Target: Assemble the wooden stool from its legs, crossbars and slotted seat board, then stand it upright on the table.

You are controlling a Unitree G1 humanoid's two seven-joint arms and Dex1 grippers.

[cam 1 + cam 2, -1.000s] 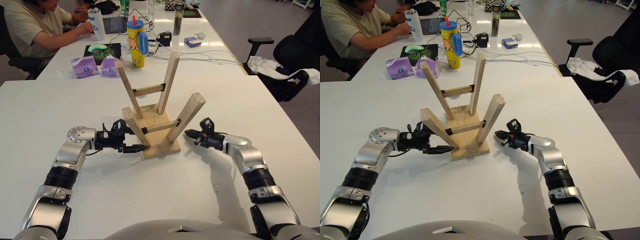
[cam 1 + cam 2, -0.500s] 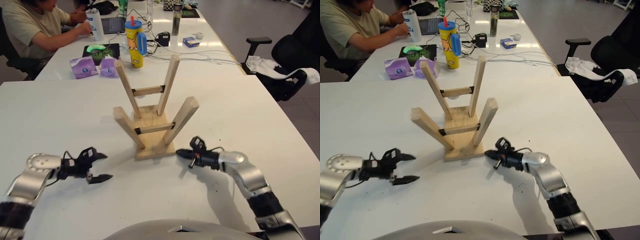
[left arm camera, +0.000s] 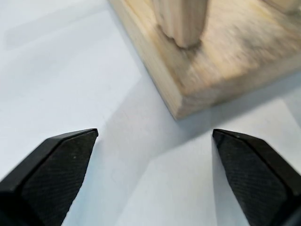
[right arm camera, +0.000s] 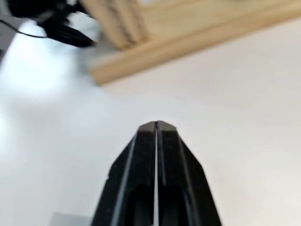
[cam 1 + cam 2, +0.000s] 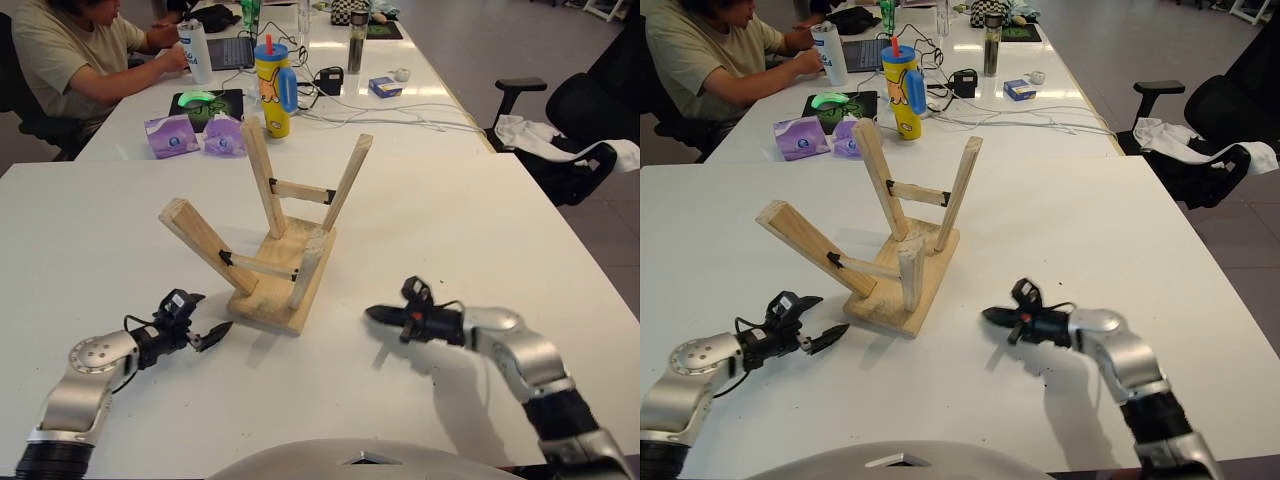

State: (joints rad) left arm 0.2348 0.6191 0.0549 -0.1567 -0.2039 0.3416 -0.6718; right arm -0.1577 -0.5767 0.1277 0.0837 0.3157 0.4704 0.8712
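1. White tabletop (image 5: 480,220) is stretching across the scene, with a second white desk (image 5: 420,60) standing behind it.
2. From the head, the left gripper (image 5: 212,338) is hovering low, just beside the near left corner of the pale wooden stool (image 5: 270,300). Its wrist view is showing two black fingers (image 3: 56,160) spread wide, with the slotted seat board's (image 3: 235,61) corner ahead of them, untouched.
3. The stool is sitting upside down mid-table, board downward, its legs splaying outward to both left and right.
4. The right gripper (image 5: 375,315) is hanging low to the stool's right, apart from it. Its wrist view is showing the fingers (image 4: 141,155) pressed together on nothing.
5. On the far desk, a yellow plastic cup (image 5: 270,95) with a blue handle is holding a red straw.
6. Purple packets (image 5: 170,135) are lying to its left, and a black office chair (image 5: 590,110) is standing far right.
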